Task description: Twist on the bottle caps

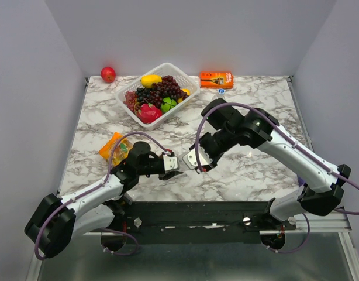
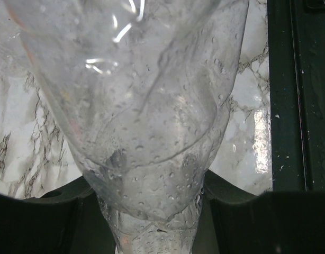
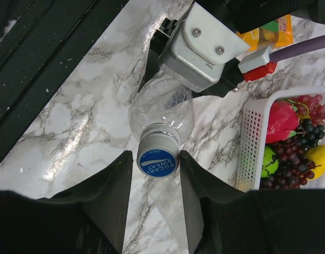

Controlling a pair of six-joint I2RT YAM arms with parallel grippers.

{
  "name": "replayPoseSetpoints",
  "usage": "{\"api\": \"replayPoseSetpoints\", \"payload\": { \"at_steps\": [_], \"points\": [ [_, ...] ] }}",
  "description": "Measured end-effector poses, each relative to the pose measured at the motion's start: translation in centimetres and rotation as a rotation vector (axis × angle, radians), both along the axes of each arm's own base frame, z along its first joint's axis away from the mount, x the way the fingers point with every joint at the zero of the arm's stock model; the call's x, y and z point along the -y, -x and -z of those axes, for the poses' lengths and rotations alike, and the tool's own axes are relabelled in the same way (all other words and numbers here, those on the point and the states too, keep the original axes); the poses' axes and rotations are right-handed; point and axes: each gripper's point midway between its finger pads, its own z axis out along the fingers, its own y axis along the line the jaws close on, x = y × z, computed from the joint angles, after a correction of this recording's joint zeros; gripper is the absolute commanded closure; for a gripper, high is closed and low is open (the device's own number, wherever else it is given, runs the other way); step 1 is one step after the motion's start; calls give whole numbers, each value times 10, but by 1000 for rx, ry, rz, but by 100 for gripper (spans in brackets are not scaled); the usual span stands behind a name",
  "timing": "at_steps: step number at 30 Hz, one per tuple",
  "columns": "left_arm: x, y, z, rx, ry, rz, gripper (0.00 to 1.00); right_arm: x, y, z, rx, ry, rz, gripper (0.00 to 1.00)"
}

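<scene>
Left hand (image 2: 154, 214): shut hard on the body of the bottle (image 3: 162, 108), clear wall creased between the dark fingers (image 2: 46, 225). Right hand (image 3: 156, 170): jaws drawn close on either side of the bottle cap (image 3: 157, 160); touching or just clear, not to be told.

Location: near middle of the marble surface (image 1: 97, 111), between the two hands, just ahead of the arm bases. Lifted off the surface.

Surroundings:
- Orange snack bag (image 1: 115, 148), flat on the surface just beside the left arm's wrist, on its outer side.
- White basket (image 1: 131, 84), far middle, well apart from both hands; holds dark grapes (image 1: 168, 89), a yellow fruit (image 1: 150, 79), a red fruit (image 1: 148, 112) and a green fruit (image 1: 168, 104).
- Red apple (image 1: 108, 74), far left corner, outside the basket.
- Orange packet (image 1: 216, 79), at the far edge, right of the basket; small blue disc (image 1: 221, 91) just in front of it, too small to identify.

In the way: grey housing of the left hand directly behind the bottle in the right wrist view, hiding its base end. Bent wrist of the right arm above the surface, to the right of bottle and basket.

Orientation: tilted, cap end well up. Long axis from left hand up to right hand. Base toward the left hand, neck and cap toward the right. Cap seated on the neck, blue top with white mark facing squarely into the right wrist view. Droplets on the clear wall.
</scene>
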Motion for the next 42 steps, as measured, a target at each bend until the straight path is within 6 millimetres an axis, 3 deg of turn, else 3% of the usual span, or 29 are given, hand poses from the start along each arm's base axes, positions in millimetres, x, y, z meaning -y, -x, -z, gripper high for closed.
{"api": "replayPoseSetpoints", "payload": {
  "at_steps": [7, 13, 25, 29, 32, 37, 38, 39, 42],
  "points": [
    [-1, 1, 2, -4, -7, 4, 100, -2, -2, 2, -9, 5, 15, 65],
    [-7, -8, 2, -6, 7, -81, 100, -10, -13, 3, -110, 24, 182, 67],
    [-41, -64, -18, 60, 76, -506, 100, -44, -74, -15, -448, -58, 684, 69],
    [-54, -82, -23, 29, 79, -653, 100, -58, -102, -21, -610, -129, 846, 77],
    [-60, -88, -20, -2, 56, -718, 100, -64, -113, -19, -685, -148, 918, 78],
    [-70, -89, -10, -29, 16, -775, 100, -74, -119, -11, -754, -141, 977, 62],
    [-72, -89, -9, -33, 10, -780, 100, -75, -120, -11, -759, -140, 983, 57],
    [-72, -89, -8, -34, 9, -783, 100, -75, -121, -12, -759, -141, 988, 43],
    [-70, -91, -16, -23, 30, -780, 100, -73, -121, -20, -735, -145, 999, 22]
  ]
}}
